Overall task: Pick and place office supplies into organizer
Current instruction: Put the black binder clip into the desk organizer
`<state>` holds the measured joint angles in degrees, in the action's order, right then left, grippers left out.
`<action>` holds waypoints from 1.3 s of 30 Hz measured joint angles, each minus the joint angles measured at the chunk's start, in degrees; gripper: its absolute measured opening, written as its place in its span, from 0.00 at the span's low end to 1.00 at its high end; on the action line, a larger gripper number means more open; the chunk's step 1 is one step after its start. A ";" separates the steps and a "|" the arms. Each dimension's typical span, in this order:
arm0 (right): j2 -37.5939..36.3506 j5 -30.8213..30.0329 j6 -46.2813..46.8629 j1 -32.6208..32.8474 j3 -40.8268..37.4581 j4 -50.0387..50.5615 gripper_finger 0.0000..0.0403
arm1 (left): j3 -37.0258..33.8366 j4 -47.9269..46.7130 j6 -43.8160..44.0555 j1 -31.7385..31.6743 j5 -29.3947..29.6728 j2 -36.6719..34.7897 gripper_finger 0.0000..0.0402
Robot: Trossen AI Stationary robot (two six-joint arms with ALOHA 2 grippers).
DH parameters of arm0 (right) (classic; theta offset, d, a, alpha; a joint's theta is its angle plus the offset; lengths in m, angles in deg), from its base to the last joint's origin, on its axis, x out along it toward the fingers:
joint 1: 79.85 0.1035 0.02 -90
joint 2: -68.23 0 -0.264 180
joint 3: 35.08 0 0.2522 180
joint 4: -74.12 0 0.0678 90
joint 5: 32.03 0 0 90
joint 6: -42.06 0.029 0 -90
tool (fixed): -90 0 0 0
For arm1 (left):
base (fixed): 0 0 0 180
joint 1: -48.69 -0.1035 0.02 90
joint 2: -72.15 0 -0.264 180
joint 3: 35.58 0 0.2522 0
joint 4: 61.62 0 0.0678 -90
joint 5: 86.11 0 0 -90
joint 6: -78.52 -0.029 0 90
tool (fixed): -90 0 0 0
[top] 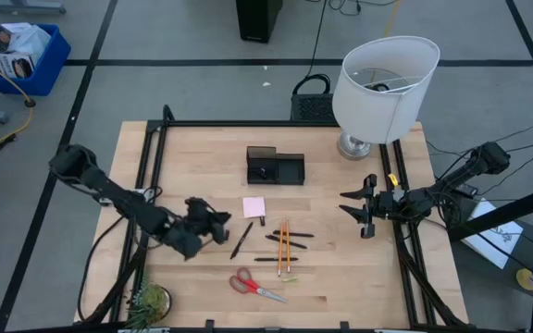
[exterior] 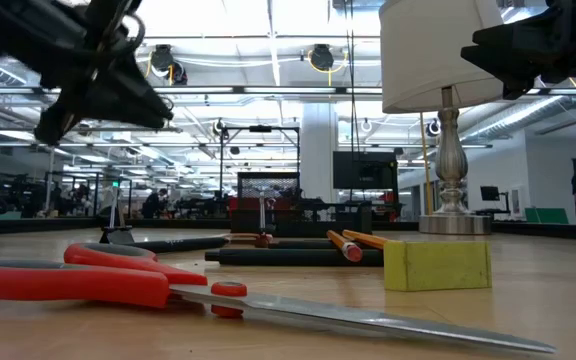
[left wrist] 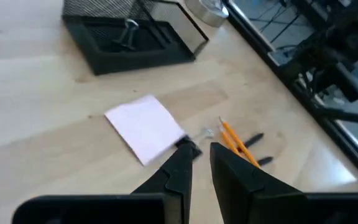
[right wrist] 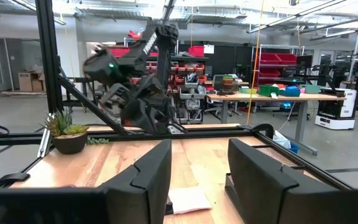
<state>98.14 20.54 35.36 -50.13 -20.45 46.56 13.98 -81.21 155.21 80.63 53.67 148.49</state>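
The black organizer (top: 274, 166) (left wrist: 129, 43) stands mid-table with a small clip (left wrist: 127, 33) in its low tray. In front of it lie the pink sticky pad (top: 254, 206) (left wrist: 146, 127), a small dark clip (left wrist: 189, 148), a black pen (top: 241, 240), two orange pencils (top: 283, 245) (left wrist: 238, 144), more dark pens (top: 290, 235) and the red-handled scissors (top: 255, 285) (exterior: 118, 280). My left gripper (top: 222, 227) (left wrist: 202, 152) hovers above the table just left of the pad, open by a narrow gap and holding nothing. My right gripper (top: 353, 207) (right wrist: 197, 177) waits partly open at the table's right side.
A big white lamp (top: 382, 88) stands at the far right corner, its base (exterior: 454, 222) on the table. A small green plant (top: 151, 301) sits at the near left corner. A yellow block (exterior: 436, 265) lies near the pencils. A black frame rail (top: 155, 166) runs along the left side.
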 joint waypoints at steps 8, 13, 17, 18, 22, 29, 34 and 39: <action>0.00 0.00 0.00 0.00 0.00 -0.16 0.38 | 11.32 -13.79 9.66 0.77 -4.16 3.67 0.16; 0.00 0.00 0.00 0.00 0.00 -0.05 0.38 | 14.07 -26.91 28.27 0.93 -7.82 8.53 0.16; 0.00 0.00 0.02 0.00 0.00 -0.05 0.37 | 18.28 -32.48 33.46 1.21 -10.51 12.21 0.16; 0.00 0.00 0.02 0.00 0.00 -0.05 0.37 | 19.62 -34.21 33.37 1.19 -10.63 12.88 0.16; 0.07 0.00 0.02 0.00 0.00 -0.06 0.38 | 25.16 -40.69 34.03 1.09 -11.81 15.82 0.21; 0.07 -0.01 0.01 0.00 0.00 -0.04 0.37 | 30.46 -46.84 36.47 0.98 -14.70 21.51 0.47; 0.07 0.00 0.01 0.00 0.00 -0.04 0.38 | 30.50 -47.93 38.48 0.97 -15.51 23.25 0.56; 0.07 0.00 0.02 0.00 0.00 -0.04 0.38 | 30.50 -47.95 38.77 0.34 -17.07 24.42 0.56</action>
<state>98.20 20.54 35.38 -50.13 -20.45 46.52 44.48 -129.16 193.98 80.97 36.60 172.91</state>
